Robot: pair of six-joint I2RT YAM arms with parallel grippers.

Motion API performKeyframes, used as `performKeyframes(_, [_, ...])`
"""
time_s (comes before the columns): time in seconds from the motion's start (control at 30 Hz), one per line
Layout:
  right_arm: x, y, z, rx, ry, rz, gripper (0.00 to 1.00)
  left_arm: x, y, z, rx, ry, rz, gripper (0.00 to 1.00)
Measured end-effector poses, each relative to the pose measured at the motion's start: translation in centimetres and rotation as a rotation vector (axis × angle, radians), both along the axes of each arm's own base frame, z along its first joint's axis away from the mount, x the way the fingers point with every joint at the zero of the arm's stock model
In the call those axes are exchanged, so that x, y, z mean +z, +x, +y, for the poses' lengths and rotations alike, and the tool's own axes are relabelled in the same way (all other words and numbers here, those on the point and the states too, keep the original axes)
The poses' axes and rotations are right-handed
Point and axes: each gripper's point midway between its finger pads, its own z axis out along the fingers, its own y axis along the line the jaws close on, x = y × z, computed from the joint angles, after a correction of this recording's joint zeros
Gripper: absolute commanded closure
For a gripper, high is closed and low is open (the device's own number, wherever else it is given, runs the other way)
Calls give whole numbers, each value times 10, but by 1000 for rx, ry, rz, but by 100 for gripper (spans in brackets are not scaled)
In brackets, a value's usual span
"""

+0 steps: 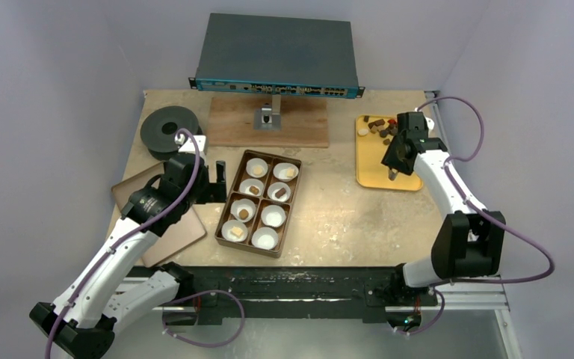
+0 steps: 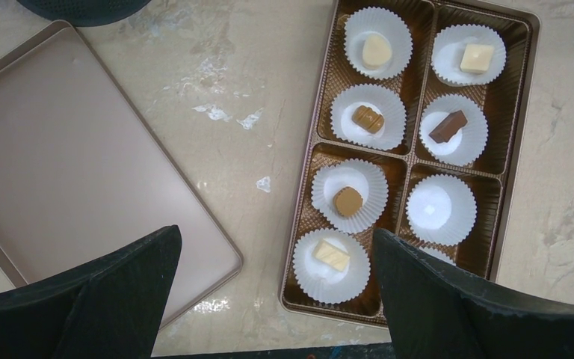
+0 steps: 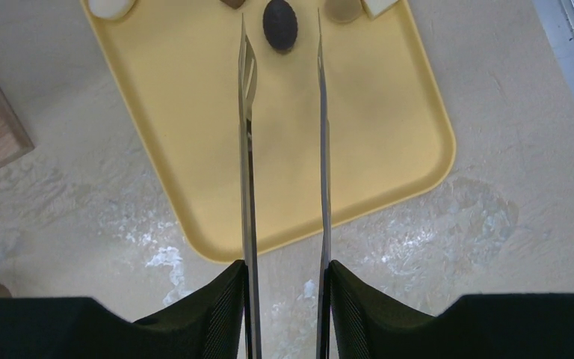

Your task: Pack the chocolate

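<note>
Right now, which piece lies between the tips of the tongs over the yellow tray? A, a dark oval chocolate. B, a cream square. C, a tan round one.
A: in the right wrist view the dark oval chocolate lies on the yellow tray between the two tips of the tongs.

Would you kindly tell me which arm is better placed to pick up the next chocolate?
Right. The right gripper holds metal tongs whose tips appear to straddle a dark oval chocolate on the yellow tray. The left gripper hangs open by the box, away from that tray.
</note>
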Motion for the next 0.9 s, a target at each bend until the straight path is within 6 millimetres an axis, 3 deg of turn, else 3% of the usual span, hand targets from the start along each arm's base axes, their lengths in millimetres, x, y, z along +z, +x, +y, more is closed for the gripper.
performKeyframes(0.3, [-20, 17, -8, -6, 44, 36, 57, 1, 2, -2, -2, -8, -9, 0])
performKeyframes(0.57, [-21, 23, -6, 3, 55, 26, 60, -3, 2, -2, -2, -1, 2, 0])
performKeyframes(0.9, [-21, 23, -3, 13, 67, 25, 72, -4, 2, -1, -2, 0, 5, 0])
